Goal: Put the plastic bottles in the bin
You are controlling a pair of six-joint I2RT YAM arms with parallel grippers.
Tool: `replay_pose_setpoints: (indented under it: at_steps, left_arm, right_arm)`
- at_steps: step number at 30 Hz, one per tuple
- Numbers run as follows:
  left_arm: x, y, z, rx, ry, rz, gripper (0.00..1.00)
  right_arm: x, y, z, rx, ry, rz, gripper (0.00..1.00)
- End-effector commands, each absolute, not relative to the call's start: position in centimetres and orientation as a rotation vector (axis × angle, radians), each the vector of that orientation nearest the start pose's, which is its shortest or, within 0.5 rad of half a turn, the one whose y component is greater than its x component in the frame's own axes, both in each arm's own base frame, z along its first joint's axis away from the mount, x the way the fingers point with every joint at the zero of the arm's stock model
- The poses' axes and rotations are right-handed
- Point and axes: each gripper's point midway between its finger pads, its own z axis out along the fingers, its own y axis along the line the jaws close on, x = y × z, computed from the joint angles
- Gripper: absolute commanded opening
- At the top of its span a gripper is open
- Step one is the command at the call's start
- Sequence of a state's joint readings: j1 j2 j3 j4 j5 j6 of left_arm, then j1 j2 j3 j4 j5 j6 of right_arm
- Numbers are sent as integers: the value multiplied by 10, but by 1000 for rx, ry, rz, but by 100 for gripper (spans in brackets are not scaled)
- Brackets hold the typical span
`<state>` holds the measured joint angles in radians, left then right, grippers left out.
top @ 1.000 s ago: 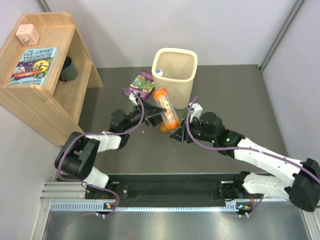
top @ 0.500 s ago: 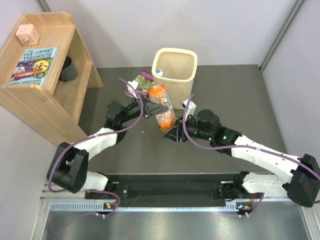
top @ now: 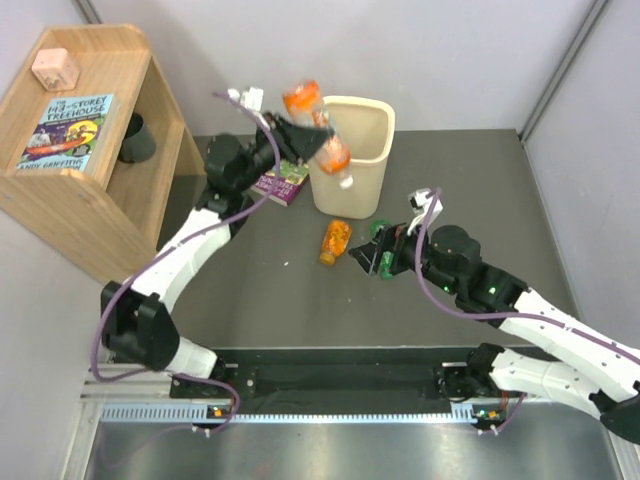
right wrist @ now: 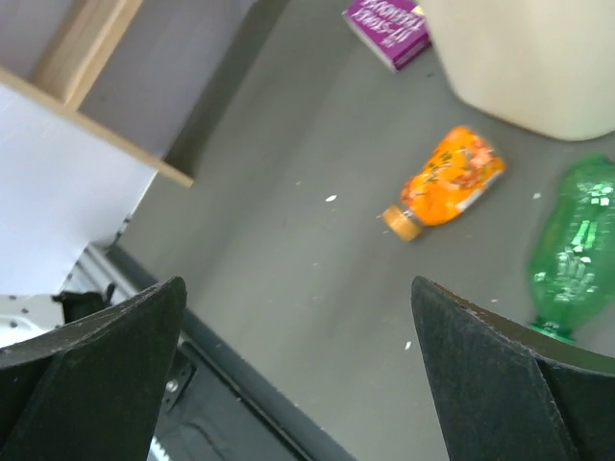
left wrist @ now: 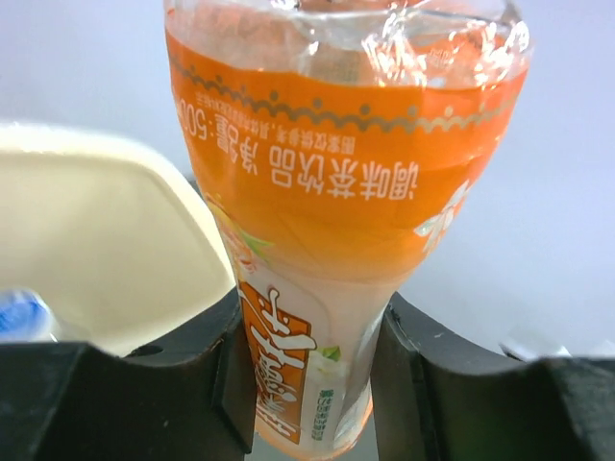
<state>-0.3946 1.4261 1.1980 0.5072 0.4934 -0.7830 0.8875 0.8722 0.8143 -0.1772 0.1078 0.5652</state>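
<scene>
My left gripper point(top: 310, 136) is shut on a tall orange-labelled plastic bottle point(top: 322, 135), held tilted in the air over the left rim of the cream bin point(top: 365, 160). In the left wrist view the bottle point(left wrist: 336, 221) fills the frame between my fingers point(left wrist: 192, 384), with the bin point(left wrist: 96, 230) just behind it. A short orange bottle point(top: 335, 241) lies on the table in front of the bin. A green bottle point(right wrist: 575, 240) lies to its right, partly hidden in the top view behind my right gripper point(top: 378, 256). That gripper point(right wrist: 303, 375) stands open and empty.
A purple book point(top: 285, 181) lies left of the bin. The wooden shelf point(top: 90, 190) stands at the far left with a dark cup point(top: 135, 139) inside and a book on top. A bit of clear and blue plastic point(left wrist: 19, 312) shows inside the bin.
My left arm has lifted the tall orange bottle up to the bin's rim. My right gripper has opened wide and drawn back to the right.
</scene>
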Motion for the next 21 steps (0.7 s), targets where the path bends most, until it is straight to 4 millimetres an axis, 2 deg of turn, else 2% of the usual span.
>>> replay_pose_setpoints:
  at_steps: [1,2,3,5,8,10,13,15,16,17,19,20,21]
  left_arm:
    - [440,-267,417,181,1439,-1034,0]
    - [457,-273,420,215,1432,-998,0]
    - [466,-274,419,220,1441,-976,0]
    - [492,-277,403,234,1488,-899,1]
    - [520,-270,388,194,1476,-842,3]
    - [531,-269,385,174,1456,-850,6]
    - [548,-275,375,123,1499,-871,55]
    - [549,-268,384,53,1479,-866,99]
    - [540,-261,406,30,1428,-873,99]
    - [535,-257,401,20,1425,-870,99]
    - [520,-245,437,-2,1332,-862,99]
    - [515,-242,446,-9,1322,-858,99]
    - [513,-236,447,-39,1350,-836,99]
  right_arm:
    - [217,248,272,-193,1896,813,100]
    - [216,246,273,-186,1890,819,100]
    - [216,245,272,-177,1890,817,100]
    - [215,242,274,-159,1881,824,100]
    - [211,237,279,-147,1860,836,100]
    - [210,232,274,-150,1867,820,100]
    - [210,219,270,-129,1880,757,100]
    - [213,210,273,-109,1872,713,100]
    - [215,208,271,-104,1881,692,100]
    - [217,205,273,-95,1874,675,100]
    - [223,204,266,-85,1899,628,100]
    - [230,198,264,-54,1910,582,99]
    - [234,195,259,-24,1932,550,100]
